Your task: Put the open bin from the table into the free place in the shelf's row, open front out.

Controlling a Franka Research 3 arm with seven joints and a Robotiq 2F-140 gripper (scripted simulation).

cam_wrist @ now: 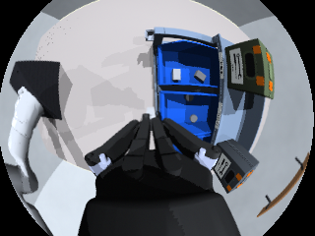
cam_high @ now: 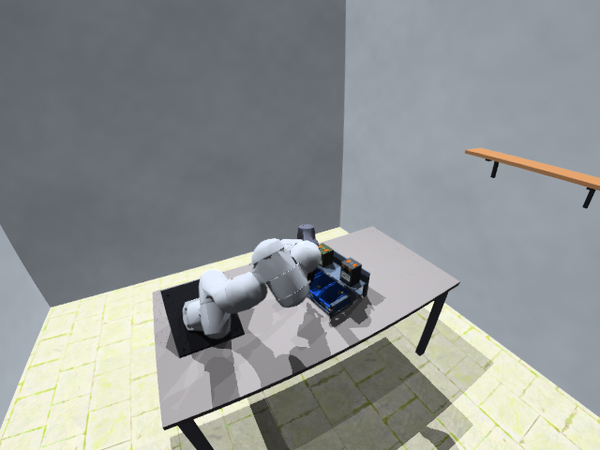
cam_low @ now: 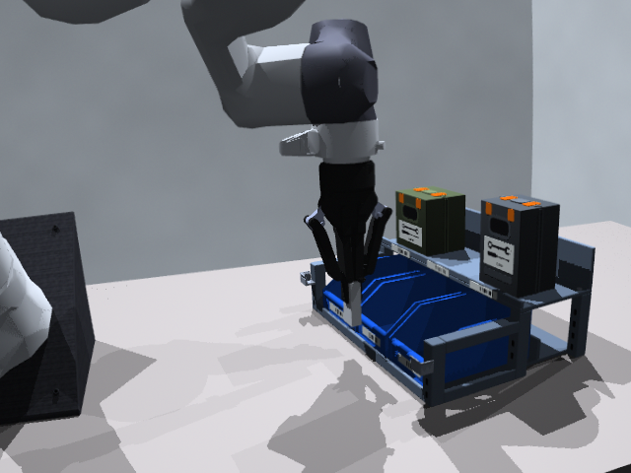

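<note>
A dark grey rack [cam_low: 458, 325] stands on the table and holds a row of blue open bins [cam_low: 407, 300] on its lower shelf, behind a low front lip. They also show in the top view [cam_high: 330, 292]. In the wrist view two blue bins [cam_wrist: 185, 92] show small grey parts inside. My gripper [cam_low: 352, 307] points straight down with its fingers pressed together. The fingertips are at the front lip, at the middle bin's front edge [cam_low: 333, 295]. I see nothing held between the fingertips [cam_wrist: 154, 124]. In the top view the arm hides the gripper.
A green box [cam_low: 429, 220] and a black box [cam_low: 517, 244] stand on the rack's upper board, over the bins' rear ends. A black base block [cam_low: 40, 315] is at the left. An orange wall shelf [cam_high: 532, 167] hangs far to the right.
</note>
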